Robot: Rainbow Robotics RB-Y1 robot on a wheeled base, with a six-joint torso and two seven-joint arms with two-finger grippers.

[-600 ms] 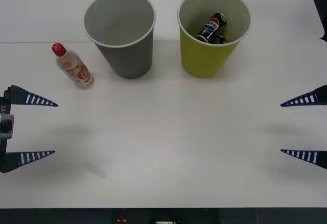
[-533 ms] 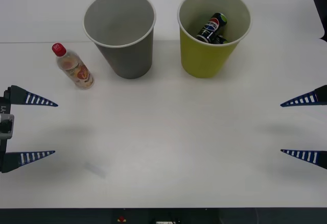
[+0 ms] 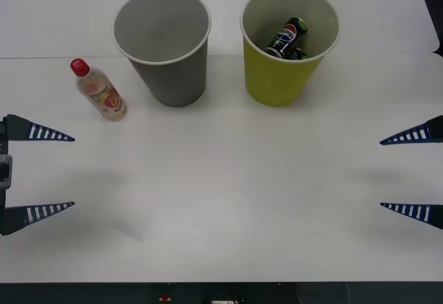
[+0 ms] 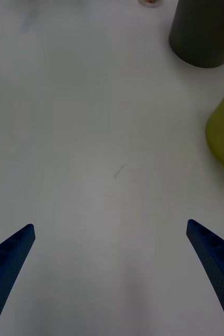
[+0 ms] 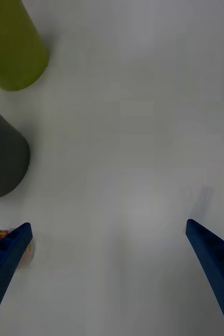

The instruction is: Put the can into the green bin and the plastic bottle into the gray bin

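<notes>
Front: L gripper (image 3: 50, 172) at left table edge, fingers wide apart, nothing held. Bottle (image 3: 99, 90) upright just beyond it, left of gray bin (image 3: 165, 44). Can (image 3: 287, 39) inside green bin (image 3: 288, 44). R gripper (image 3: 410, 172) at right edge, spread wide, nothing held, well short of bins.

R wrist: fingers (image 4: 9, 257) splayed over bare table (image 4: 91, 131); bins ahead.

L wrist: bottle label by one fingertip (image 5: 14, 241).
</notes>
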